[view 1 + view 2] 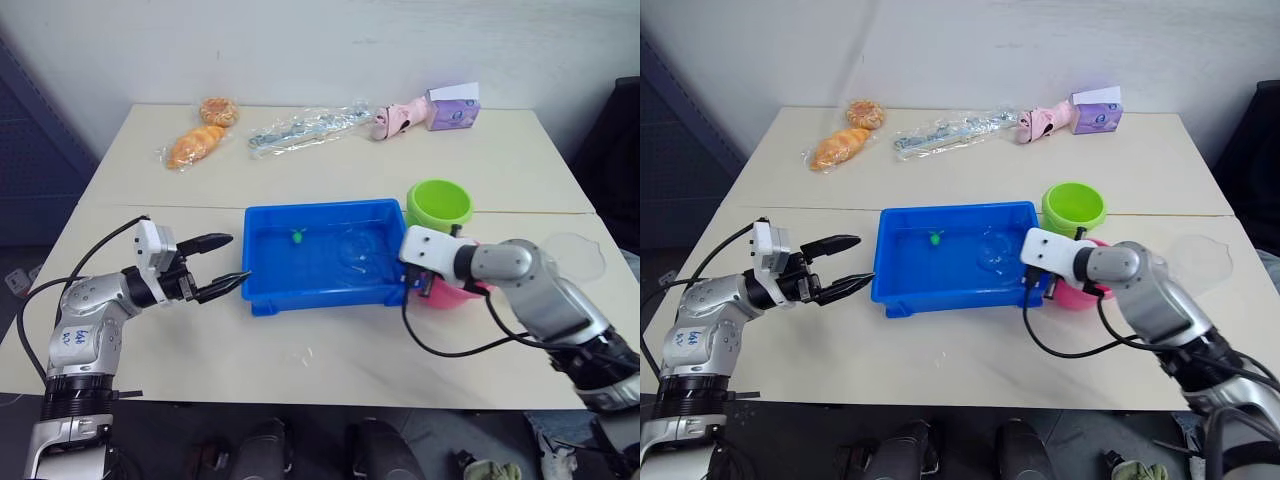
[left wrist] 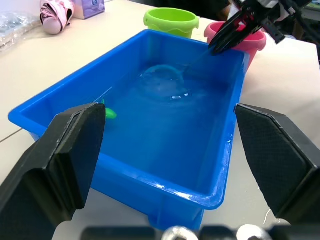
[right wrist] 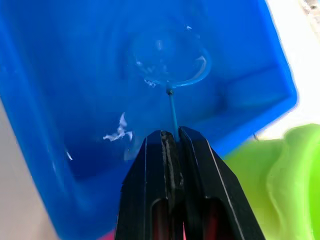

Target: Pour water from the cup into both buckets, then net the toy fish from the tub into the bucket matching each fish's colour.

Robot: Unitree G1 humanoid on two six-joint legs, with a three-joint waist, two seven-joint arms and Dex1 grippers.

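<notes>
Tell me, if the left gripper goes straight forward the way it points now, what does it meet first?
Most likely the near end wall of the tub. The left gripper, open, points at it from beside it; its lower finger looks almost at the wall, though depth is uncertain.

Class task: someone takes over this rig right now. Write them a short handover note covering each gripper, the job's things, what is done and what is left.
Right gripper: shut on the net handle, hoop dipped in the tub.
Left gripper: open, empty, beside the tub's left end.
Green bucket and pink bucket stand right of the tub; cup further right.
Water is in the tub.
One green fish is left to net into the green bucket; bucket contents can't be seen.
</notes>
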